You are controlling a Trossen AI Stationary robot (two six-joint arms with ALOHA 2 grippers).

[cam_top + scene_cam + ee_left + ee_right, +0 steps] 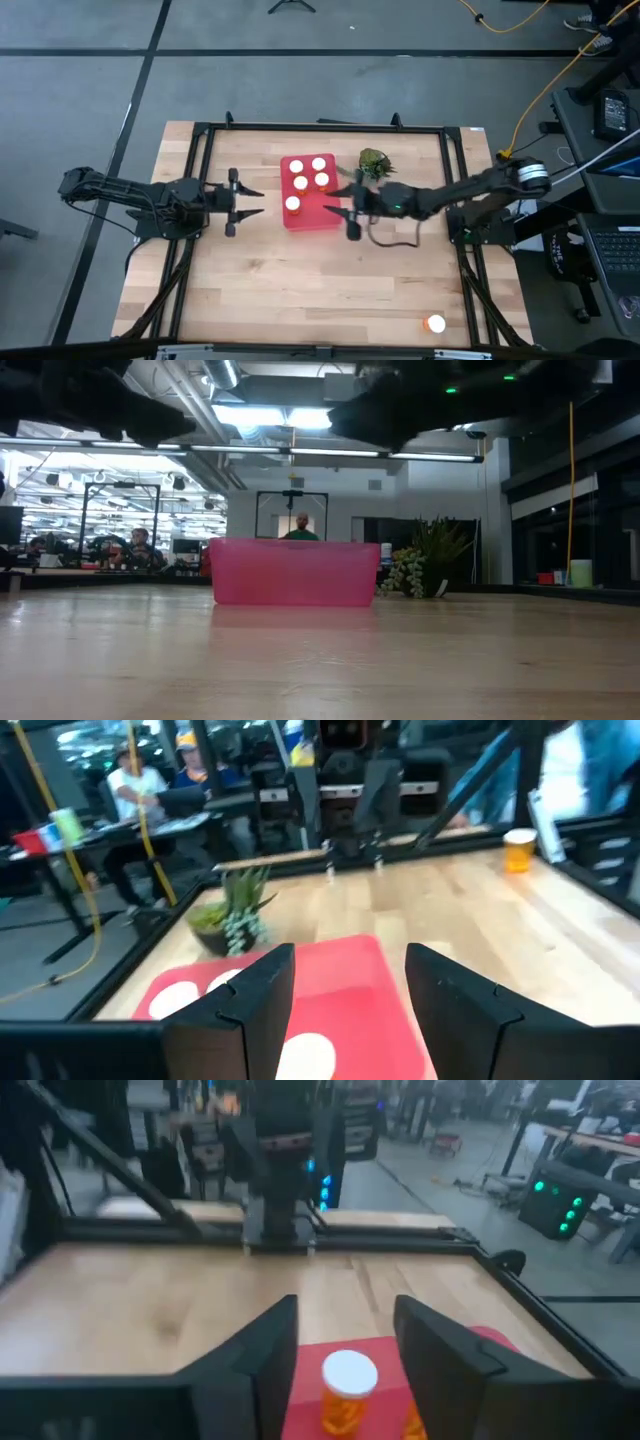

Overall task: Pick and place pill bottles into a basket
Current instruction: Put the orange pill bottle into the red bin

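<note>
1. Five bottles stood in the basket; a sixth bottle lay far off on the bench.
2. Right end effector hovered at the basket, fingers apart, empty; left end effector likewise.
3. Bottles looked light, rigid, slick; best gripped around the body below the cap.

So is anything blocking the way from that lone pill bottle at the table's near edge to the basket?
Nothing visible: bare wood lies between the lone pill bottle and the basket. The right gripper hovers at the basket's edge.
</note>
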